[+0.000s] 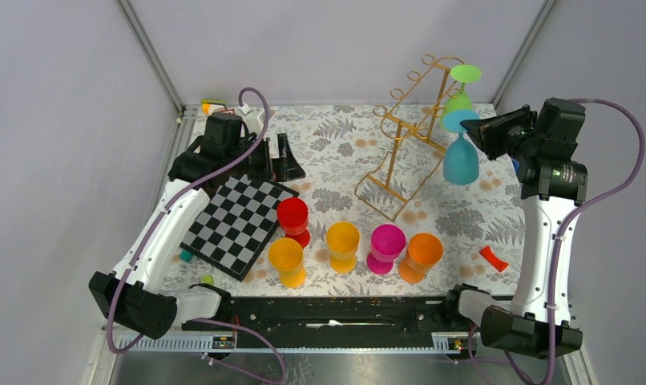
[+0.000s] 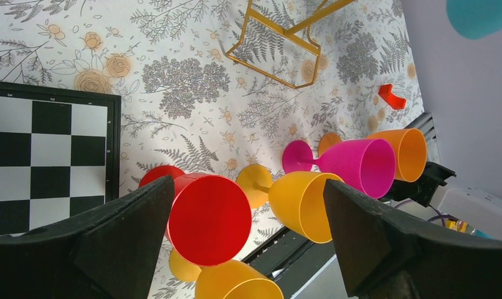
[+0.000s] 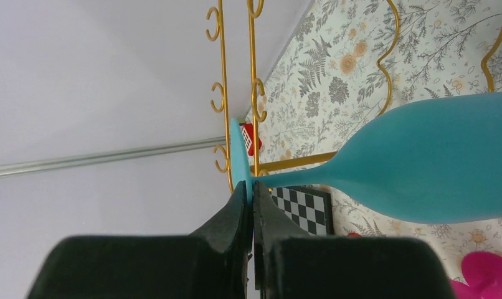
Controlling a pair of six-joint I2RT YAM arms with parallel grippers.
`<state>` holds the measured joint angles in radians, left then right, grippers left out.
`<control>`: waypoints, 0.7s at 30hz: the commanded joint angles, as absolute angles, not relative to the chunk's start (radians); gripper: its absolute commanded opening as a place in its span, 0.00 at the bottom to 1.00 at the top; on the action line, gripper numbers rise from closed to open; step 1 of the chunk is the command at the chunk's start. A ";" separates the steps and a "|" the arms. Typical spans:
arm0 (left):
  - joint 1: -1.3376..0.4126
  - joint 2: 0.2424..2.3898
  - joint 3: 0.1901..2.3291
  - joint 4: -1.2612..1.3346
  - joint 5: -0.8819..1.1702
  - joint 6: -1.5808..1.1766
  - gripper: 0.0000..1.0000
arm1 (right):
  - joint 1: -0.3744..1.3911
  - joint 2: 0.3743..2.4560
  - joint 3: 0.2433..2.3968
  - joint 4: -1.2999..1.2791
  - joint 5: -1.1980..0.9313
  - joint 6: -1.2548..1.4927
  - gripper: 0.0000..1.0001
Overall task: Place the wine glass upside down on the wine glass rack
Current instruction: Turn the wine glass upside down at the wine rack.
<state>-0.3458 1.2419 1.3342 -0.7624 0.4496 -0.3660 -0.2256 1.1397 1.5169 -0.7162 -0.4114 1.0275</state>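
Pinching one teal wine glass (image 3: 435,162) by its flat foot, my right gripper (image 3: 249,189) is clamped on it. Its matte bowl hangs mouth-down just beside the single gold wine glass rack (image 1: 393,164), where one green glass (image 1: 466,73) hangs. My left gripper (image 2: 248,187) gapes empty, five glasses ahead: red glass (image 1: 292,215), two yellow glasses (image 1: 342,241), magenta glass (image 1: 386,242), orange glass (image 1: 423,253).

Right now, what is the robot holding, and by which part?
The right fingers pinch the blue wine glass by its foot; the left fingers hold nothing.
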 commanded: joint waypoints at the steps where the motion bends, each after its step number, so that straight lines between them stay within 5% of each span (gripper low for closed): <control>1: -0.348 1.250 1.394 -0.726 0.492 -0.359 0.99 | -0.244 1.129 1.513 -0.609 -0.407 1.110 0.00; 21: -0.348 1.265 1.404 -0.719 0.493 -0.378 0.99 | -0.252 1.242 1.588 -0.550 -0.362 1.156 0.00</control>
